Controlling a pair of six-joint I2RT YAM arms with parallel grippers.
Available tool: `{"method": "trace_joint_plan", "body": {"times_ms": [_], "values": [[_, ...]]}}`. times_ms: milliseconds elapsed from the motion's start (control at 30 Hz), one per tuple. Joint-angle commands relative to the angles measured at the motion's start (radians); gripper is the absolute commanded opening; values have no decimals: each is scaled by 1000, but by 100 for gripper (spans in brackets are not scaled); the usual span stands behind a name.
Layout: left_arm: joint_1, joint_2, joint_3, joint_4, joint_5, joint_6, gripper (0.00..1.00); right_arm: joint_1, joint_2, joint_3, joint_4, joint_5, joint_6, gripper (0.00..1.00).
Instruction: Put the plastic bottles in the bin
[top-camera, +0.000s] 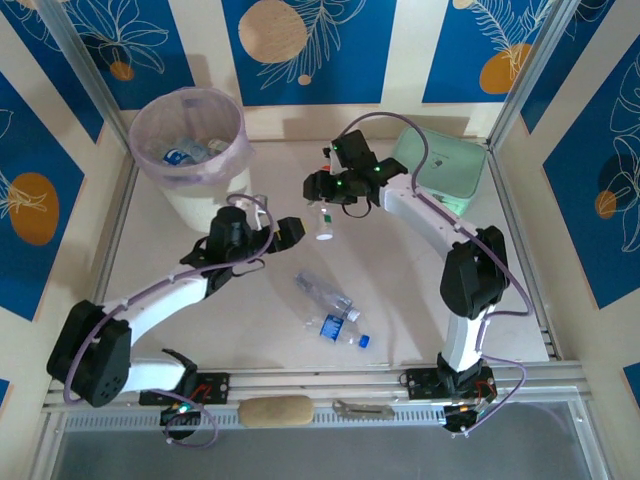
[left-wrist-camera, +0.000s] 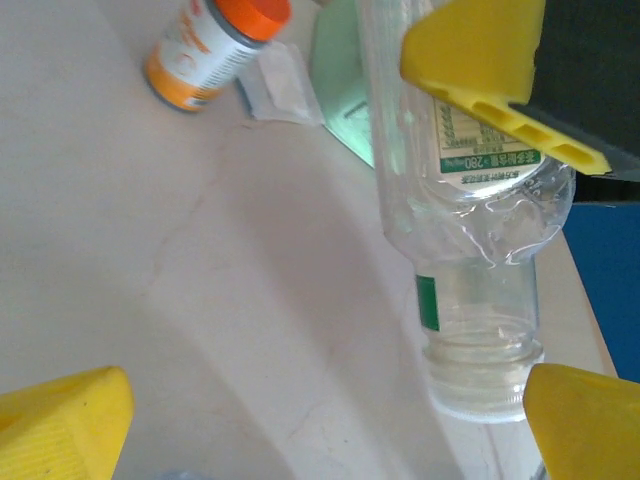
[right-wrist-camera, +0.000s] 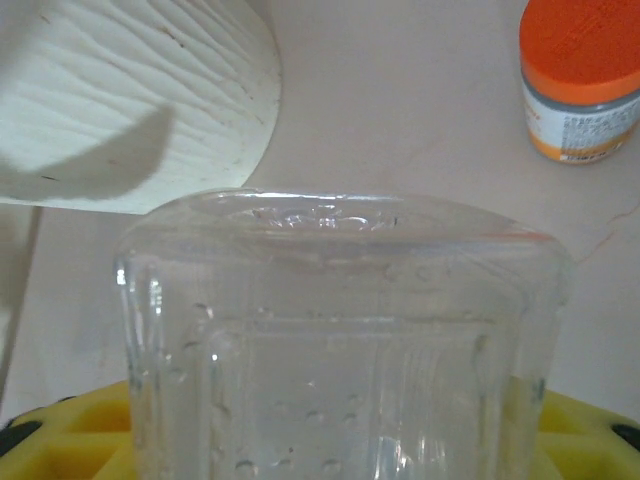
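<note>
Nearer than the bin (top-camera: 200, 205), a blue-capped bottle (top-camera: 340, 331) and a second bottle (top-camera: 322, 293) lay on the worktop (top-camera: 400, 300). Right of the bin, the left fingers (top-camera: 289, 231) stood wide open, empty. Farther right, the right fingers (top-camera: 325, 198) gripped a clear bottle (top-camera: 324, 226). Other bottles (top-camera: 185, 153) lay inside the bin.

Short jar (left-wrist-camera: 212, 45) w/ orange cap and white/orange label sits on the pale beige table (top-camera: 400, 290); can't tell if upright or tilted. Just beside it is a small white packet (left-wrist-camera: 280, 85), then the edge of a flat mint green rect. container (top-camera: 445, 165), which sits at the table's far right corner. Tabletop has faint hairline cracks. At the near edge, past the metal rail (top-camera: 320, 378), lie a tan oblong pad (top-camera: 275, 410) and a small metal tool (top-camera: 365, 407), close but apart. Walls are cream w/ blue panels (top-camera: 300, 50), white leaf line drawings, and orange and tan circles. Alu. post (top-camera: 95, 85) at far left corner.
</note>
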Motion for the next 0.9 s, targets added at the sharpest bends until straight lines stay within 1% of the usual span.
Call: {"method": "trace_joint_plan", "body": {"times_ms": [0,167,367,567,633,867], "values": [[-35,48,65,83,16,3,100,2,-48,-65,91,-58,104,49],[-74,119,124,116,44,1,100,3,-82,-133,139,-58,150,49],[-87,180,158,135,56,1,98,10,-106,-181,180,-111,204,49],[-90,203,177,114,61,39,88,6,-120,-222,230,-182,270,49],[-90,196,174,102,42,54,85,2,-127,-240,256,-207,295,49],[-91,169,155,106,-30,79,80,14,-147,-288,327,-262,363,48]]}}
